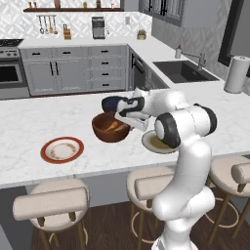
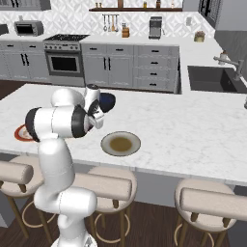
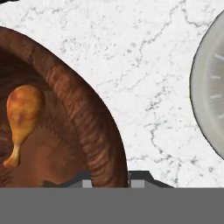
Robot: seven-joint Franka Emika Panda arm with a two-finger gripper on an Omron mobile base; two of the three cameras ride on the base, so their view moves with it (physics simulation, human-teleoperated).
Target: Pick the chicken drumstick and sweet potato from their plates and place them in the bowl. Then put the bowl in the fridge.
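1. Gripper (image 3: 113, 178) is closed on the near wall of the bowl (image 3: 83, 109). In the hand view the reddish-brown rim runs down between the two dark tips, one tip inside the bowl and one outside (so the grip is on the rim, not on any food).
2. From the left base view the gripper (image 1: 128, 120) comes down on the bowl's (image 1: 110, 133) right-hand edge, and the bowl stands on the tabletop (image 3: 131, 52).
3. The chicken drumstick (image 3: 24, 109) already lies inside the bowl, ahead of the tips and to their left in the hand view. Its long axis runs roughly along the line of sight, with the thick end farther off and the pale bone end nearer.
4. On the other side of the gripper, well apart across bare marble, is the grey-green plate (image 3: 210, 96). Its centre looks brownish-yellow in the right base view (image 2: 107, 140). The red-rimmed plate (image 1: 46, 149) beyond the bowl looks bare.
5. The coming move, I judge, turns on this rim hold. The bowl's weight sits wholly to one side of the gripper, so a lift could tip it.
6. Hard to make out:
   - The sweet potato cannot be clearly picked out. An orange smear shows inside the bowl in the left base view, and the hand view cuts off most of the bowl's floor.
   - The arm covers the bowl in the right base view.
   - Which way the fridge lies from the gripper I cannot tell.
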